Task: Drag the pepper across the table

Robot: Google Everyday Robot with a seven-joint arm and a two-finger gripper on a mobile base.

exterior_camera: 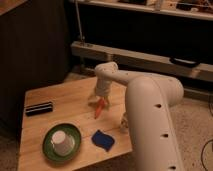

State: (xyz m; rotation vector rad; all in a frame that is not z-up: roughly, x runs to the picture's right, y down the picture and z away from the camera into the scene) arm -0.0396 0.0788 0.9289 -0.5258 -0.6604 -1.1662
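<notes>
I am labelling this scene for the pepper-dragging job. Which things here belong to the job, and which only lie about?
Job: pepper; gripper, just above the pepper; table.

Lying about: black box; green plate with a white cup on it; blue cloth.
</notes>
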